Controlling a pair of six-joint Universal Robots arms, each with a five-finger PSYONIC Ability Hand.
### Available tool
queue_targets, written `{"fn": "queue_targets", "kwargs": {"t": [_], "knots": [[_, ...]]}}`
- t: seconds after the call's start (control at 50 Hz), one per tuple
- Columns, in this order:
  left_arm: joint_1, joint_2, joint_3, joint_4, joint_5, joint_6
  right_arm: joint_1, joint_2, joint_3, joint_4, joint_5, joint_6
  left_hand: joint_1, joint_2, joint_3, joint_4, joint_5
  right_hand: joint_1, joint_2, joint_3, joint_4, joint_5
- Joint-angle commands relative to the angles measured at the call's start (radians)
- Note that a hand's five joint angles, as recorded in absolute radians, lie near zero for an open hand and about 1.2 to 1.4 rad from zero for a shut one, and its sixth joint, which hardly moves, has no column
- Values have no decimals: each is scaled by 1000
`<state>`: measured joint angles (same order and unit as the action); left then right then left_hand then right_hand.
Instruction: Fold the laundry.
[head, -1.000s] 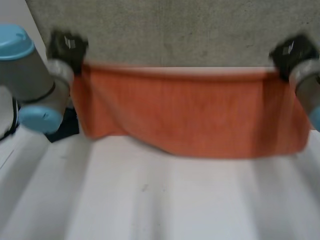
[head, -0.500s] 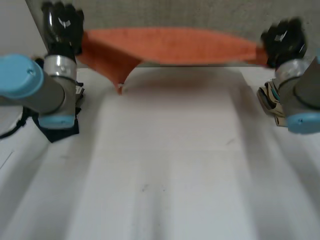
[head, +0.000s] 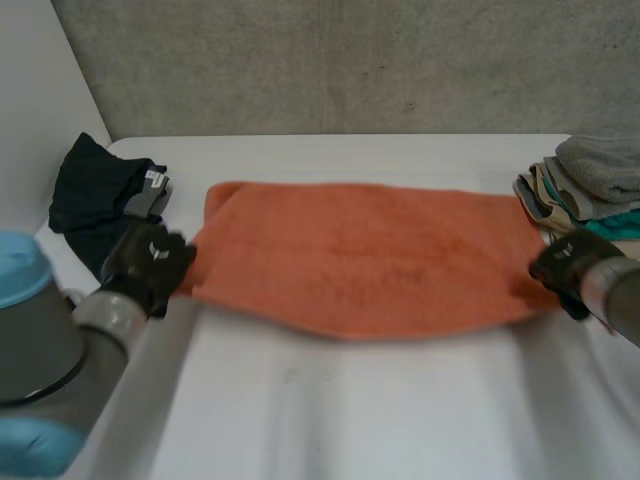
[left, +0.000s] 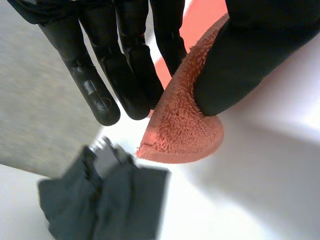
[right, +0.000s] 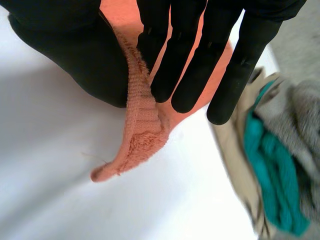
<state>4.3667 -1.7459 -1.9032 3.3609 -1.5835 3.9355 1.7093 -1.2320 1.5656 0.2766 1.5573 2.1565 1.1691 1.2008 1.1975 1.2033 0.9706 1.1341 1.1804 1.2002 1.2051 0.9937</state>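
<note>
**A:** Where is the orange towel (head: 365, 260)?

**B:** It is held stretched out over the white table (head: 330, 410), its long side running from one arm across to the other. The far edge is fairly straight, and the near edge bows toward the robot in the middle.

**A:** And the left hand (head: 148, 262)?

**B:** It is at the towel's near corner on the robot's left. In the left wrist view that rounded corner (left: 182, 125) is pinched between the thumb (left: 250, 55) on one face and the straight fingers (left: 125, 75) on the other.

**A:** Is the right hand (head: 565, 265) the same?

**B:** Much the same, at the near corner on the robot's right. In the right wrist view the hemmed edge (right: 142, 130) stands up between the thumb and the straight fingers. They clamp it, and the tip of the corner hangs above the table past the fingertips.

**A:** What is on the table?

**B:** A dark garment (head: 100, 195) with a grey label lies crumpled just beyond the left hand, near the towel's end but not touching it. A stack of folded clothes (head: 590, 185) in grey, teal and beige sits beside the right hand, close to the towel's other end.

**A:** And behind it all?

**B:** A grey wall (head: 350, 70) runs along the far side of the table.
</note>
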Motion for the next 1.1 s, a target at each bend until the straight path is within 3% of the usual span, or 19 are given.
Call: {"fn": "queue_targets", "kwargs": {"t": [0.02, 0.08, 0.18, 0.28, 0.4, 0.46, 0.6, 0.78, 1.1], "knots": [[-4, 152, -69, -311, 0, 60, -111, -172, 209, 63, 0, -259, 227, 195, 199, 193, 251, 262, 216, 196, 191, 228], [-4, 135, -45, -302, 0, 64, -112, -163, 212, 32, 3, -228, 227, 195, 199, 193, 251, 262, 216, 196, 191, 228], [-4, -50, 59, -204, -4, 68, -91, -58, 160, -57, 7, -164, 227, 195, 199, 193, 251, 262, 216, 196, 191, 228], [-6, -231, 225, -133, -12, 91, 6, 48, 47, -168, 36, -115, 227, 195, 199, 193, 251, 262, 216, 196, 191, 228], [-4, -363, 528, -22, -44, 159, 82, 172, -287, -281, 158, -101, 227, 195, 199, 193, 251, 262, 216, 196, 191, 228], [-7, -382, 722, 104, -46, 203, 105, 177, -479, -424, 159, -72, 227, 195, 199, 193, 251, 262, 216, 196, 191, 228], [17, -391, 1006, 511, -27, 189, 110, 132, -582, -853, 129, 17, 227, 195, 199, 193, 251, 262, 216, 196, 191, 228], [54, -392, 968, 482, -27, 88, 119, 141, -536, -824, 96, 31, 227, 195, 199, 193, 251, 262, 216, 196, 191, 228], [73, -458, 540, 503, 42, 4, 133, 321, -389, -672, 47, 72, 227, 195, 199, 193, 251, 262, 216, 196, 191, 228]]}}
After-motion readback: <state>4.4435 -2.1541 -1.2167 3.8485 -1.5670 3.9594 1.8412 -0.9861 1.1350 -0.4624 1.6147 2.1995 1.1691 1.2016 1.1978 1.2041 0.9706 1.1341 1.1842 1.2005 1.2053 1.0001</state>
